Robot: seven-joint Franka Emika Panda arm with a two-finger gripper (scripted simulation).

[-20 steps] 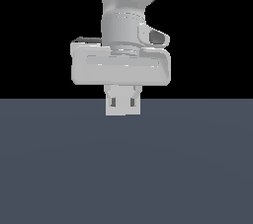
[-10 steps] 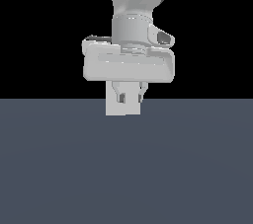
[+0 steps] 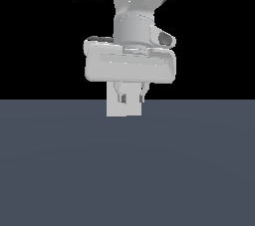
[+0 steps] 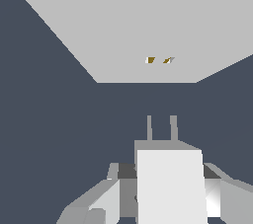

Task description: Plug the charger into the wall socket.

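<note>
- The floor (image 3: pixel 127 170) is lying dark and flat under everything; in the exterior view, the arm is coming down from above and you are seeing it from the back.
- The socket (image 4: pixel 148 20) is standing upright ahead of the wrist camera, with its two orange-brown holes facing you, so the approach is straight.
- Your gripper (image 3: pixel 130 98) is clenching the charger (image 4: pixel 170 183) by its sides, which is leaving the prongs (image 4: pixel 161 127) free and pointing at the socket.
- The prongs are not yet touching the plate; they are sitting a little off from the holes, so I judge you are needing a small sideways correction.
- Compared with a second ago, the hand is sitting somewhat more to the exterior view's right, and the grip is looking the same.
</note>
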